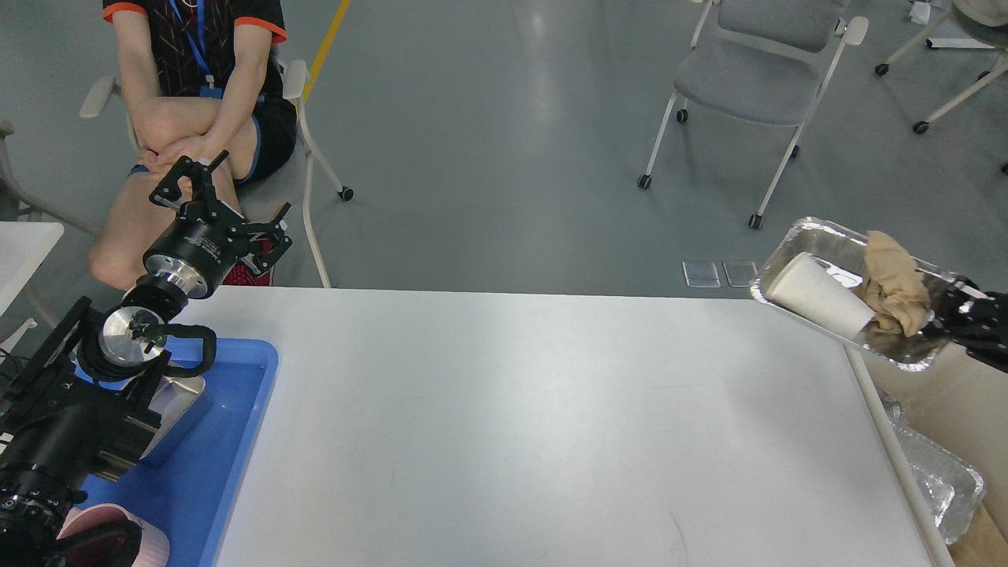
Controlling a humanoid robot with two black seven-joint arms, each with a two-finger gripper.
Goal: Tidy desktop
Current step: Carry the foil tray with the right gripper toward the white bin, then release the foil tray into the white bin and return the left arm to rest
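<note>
A: Starting at the left, what is the left gripper [224,201] doing?

B: It hangs above the table's [512,409] far left corner, over the blue tray [228,472], jaws spread wide and holding nothing.

A: And the table itself?

B: It fills the middle, bare across its white top.

A: So where is the load?

B: Off the right edge. The right gripper [949,315] pinches the near rim of a foil tray [803,240], tilted, its long axis running up-left from the jaws. A paper cup [819,303] and a crumpled brown wad [890,287] lie inside. More foil trays [941,472] sit below, nearer that arm.
</note>
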